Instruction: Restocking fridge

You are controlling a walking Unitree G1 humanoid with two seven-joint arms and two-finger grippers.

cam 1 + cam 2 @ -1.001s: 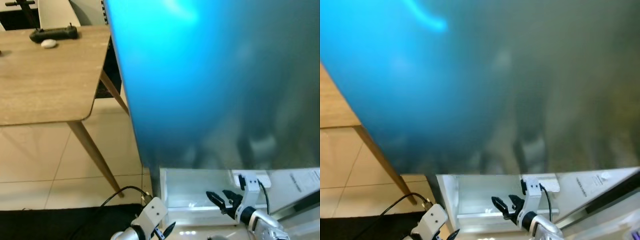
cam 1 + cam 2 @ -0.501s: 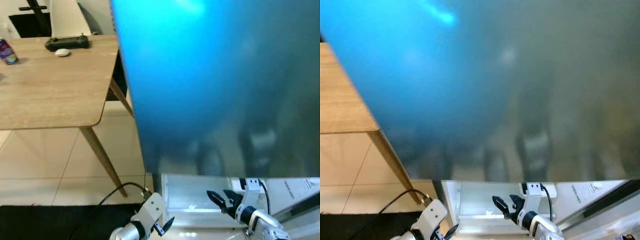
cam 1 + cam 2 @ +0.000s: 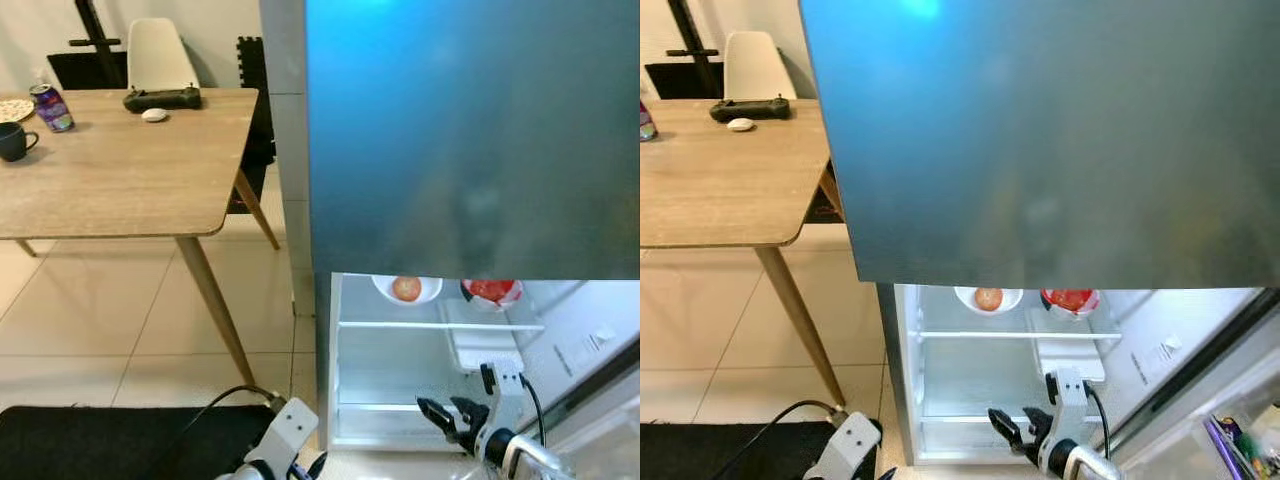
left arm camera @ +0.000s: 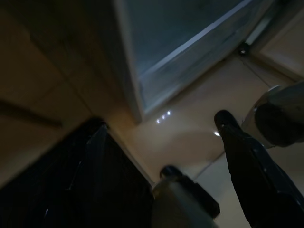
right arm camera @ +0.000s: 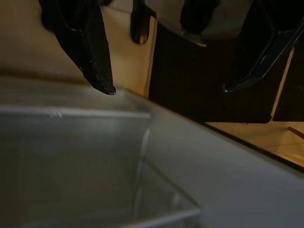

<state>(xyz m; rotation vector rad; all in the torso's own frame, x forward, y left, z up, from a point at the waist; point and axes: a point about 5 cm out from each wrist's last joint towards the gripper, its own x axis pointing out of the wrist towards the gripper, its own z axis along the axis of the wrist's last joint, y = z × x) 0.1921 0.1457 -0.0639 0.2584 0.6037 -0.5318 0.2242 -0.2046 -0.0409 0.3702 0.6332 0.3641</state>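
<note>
While its two black fingers stand spread with nothing between them, the right pincer (image 3: 452,417) hangs low in front of the open fridge (image 3: 430,370), level with the bottom shelf, so it looks free to take or push something rather than carrying stock. Right wrist view backs this: fingertips (image 5: 102,83) apart, pointing over a clear bin wall (image 5: 142,156) of the fridge, nothing gripped. Left pincer (image 3: 305,468) is moving low at the fridge's left front corner near the floor; in the left wrist view its fingers (image 4: 247,156) are spread and empty above the tile by the black mat (image 3: 120,440).

Fridge lower compartment is open and lit. On the upper glass shelf (image 3: 440,325), toward its back edge, a white bowl with an orange fruit (image 3: 406,288) sits left of a bowl with red food (image 3: 491,291); they are beside each other, not touching as far as I can tell. Bottom shelf under them looks bare, probably the spot to fill. Blue-grey door (image 3: 470,130) of the upper compartment blocks most of the view above.

Wooden table (image 3: 110,170) stands well apart to the left. At its far left corner: a dark mug (image 3: 14,140), a purple can (image 3: 47,106), likely the stock to fetch. Near the far edge: a black controller (image 3: 162,98) and a small white object (image 3: 153,115) just beside it. White chair (image 3: 160,55) behind the table.

Judgement: nothing in hand, restocking step not yet started.
</note>
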